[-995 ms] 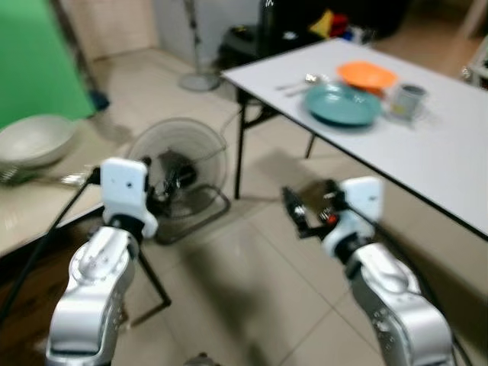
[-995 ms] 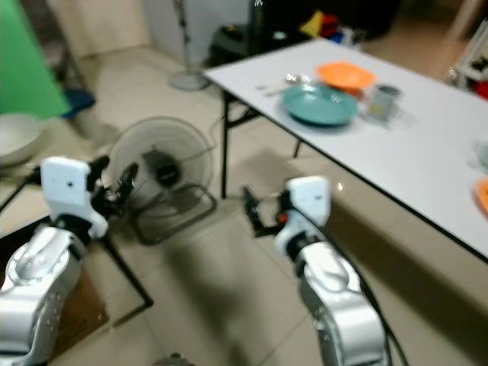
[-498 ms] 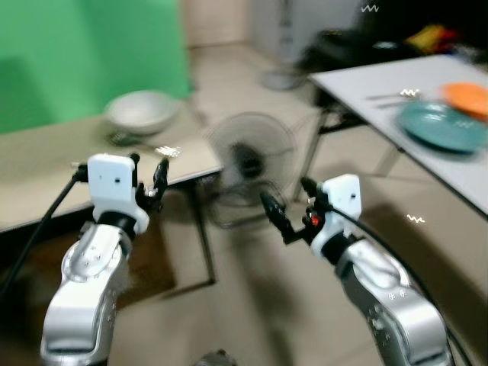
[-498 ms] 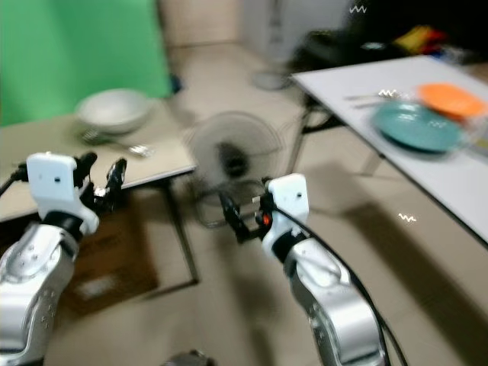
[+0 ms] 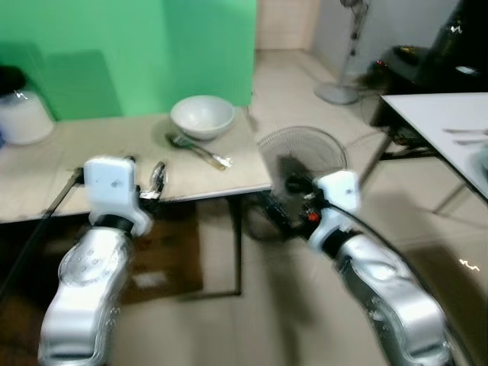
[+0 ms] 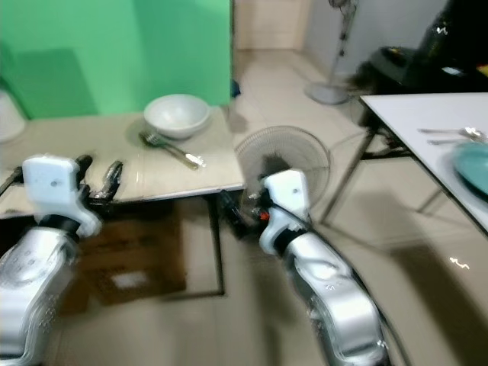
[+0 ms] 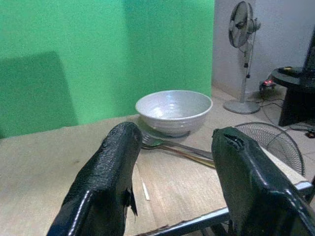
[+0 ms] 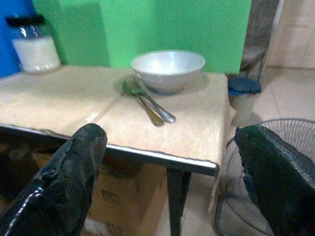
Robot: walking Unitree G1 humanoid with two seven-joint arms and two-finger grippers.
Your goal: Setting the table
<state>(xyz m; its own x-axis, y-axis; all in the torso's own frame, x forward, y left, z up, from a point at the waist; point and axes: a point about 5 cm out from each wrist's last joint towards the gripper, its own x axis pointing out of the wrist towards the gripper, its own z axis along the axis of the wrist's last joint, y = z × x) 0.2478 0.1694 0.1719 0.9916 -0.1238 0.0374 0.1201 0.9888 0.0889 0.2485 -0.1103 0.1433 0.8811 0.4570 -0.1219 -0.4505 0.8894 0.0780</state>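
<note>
A white bowl (image 5: pixel 202 116) stands near the far right corner of a low wooden table (image 5: pixel 76 156), with a fork and spoon (image 5: pixel 197 149) lying just in front of it. My left gripper (image 7: pixel 172 182) is open and empty, held over the table's near edge and facing the bowl (image 7: pixel 173 110). My right gripper (image 8: pixel 167 162) is open wide and empty, off the table's right end well above edge height, and looks across at the bowl (image 8: pixel 168 69) and cutlery (image 8: pixel 147 101). At the far right is a white table (image 6: pixel 427 114) bearing cutlery (image 6: pixel 450 136) and a teal plate (image 6: pixel 473 164).
A white jar (image 5: pixel 24 116) stands at the wooden table's left end. A cardboard box (image 5: pixel 156 259) sits under the table. A floor fan (image 5: pixel 303 162) lies between the two tables, behind my right arm. A standing fan (image 5: pixel 347 46) is farther back. A green screen (image 5: pixel 130 46) backs the wooden table.
The whole view has swung left, from the white table to the wooden table with the bowl. Both arms stay raised in front, grippers open and empty.
</note>
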